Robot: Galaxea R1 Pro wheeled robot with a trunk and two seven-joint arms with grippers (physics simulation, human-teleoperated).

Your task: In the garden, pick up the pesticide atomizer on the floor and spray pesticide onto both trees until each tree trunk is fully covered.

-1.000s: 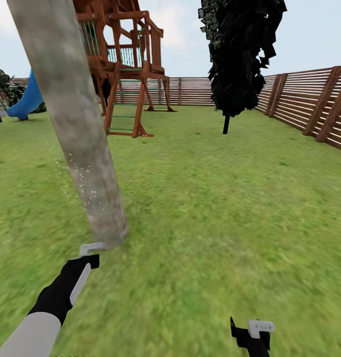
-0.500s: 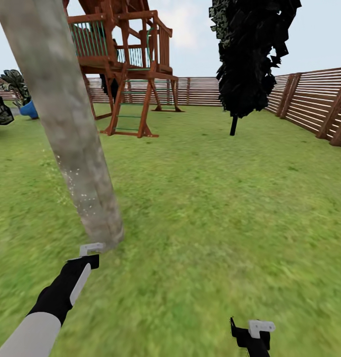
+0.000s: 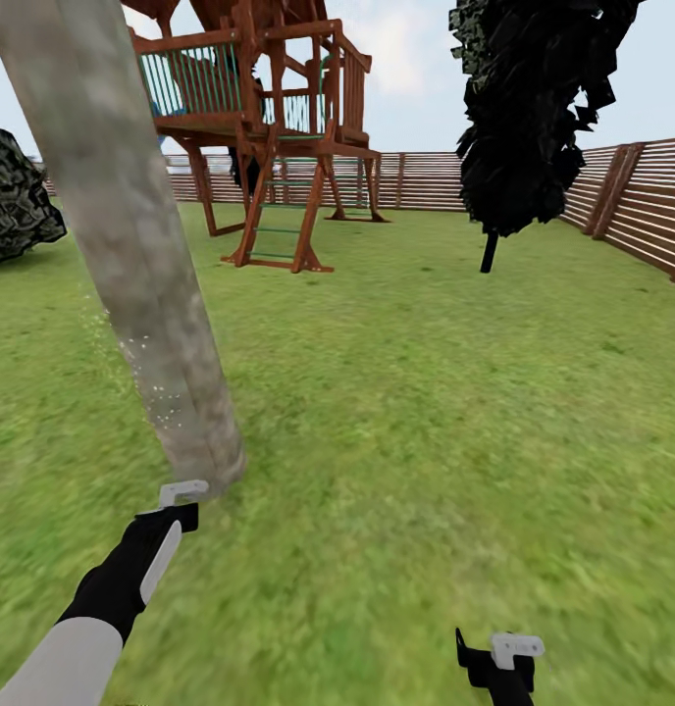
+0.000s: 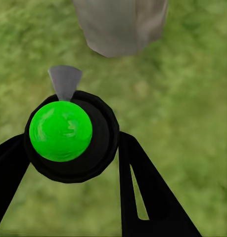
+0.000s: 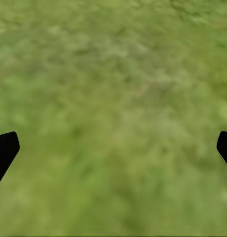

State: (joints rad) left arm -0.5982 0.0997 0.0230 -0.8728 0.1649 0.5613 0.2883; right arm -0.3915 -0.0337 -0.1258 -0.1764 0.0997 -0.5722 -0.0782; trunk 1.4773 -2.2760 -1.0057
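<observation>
Gripping the pesticide atomizer tight, the left gripper sits right at the foot of the tree trunk, nozzle aimed at the bark just beside it, with pale specks dotting the lower trunk. Right gripper hangs low over the lawn, fingers spread wide, nothing in it.
</observation>
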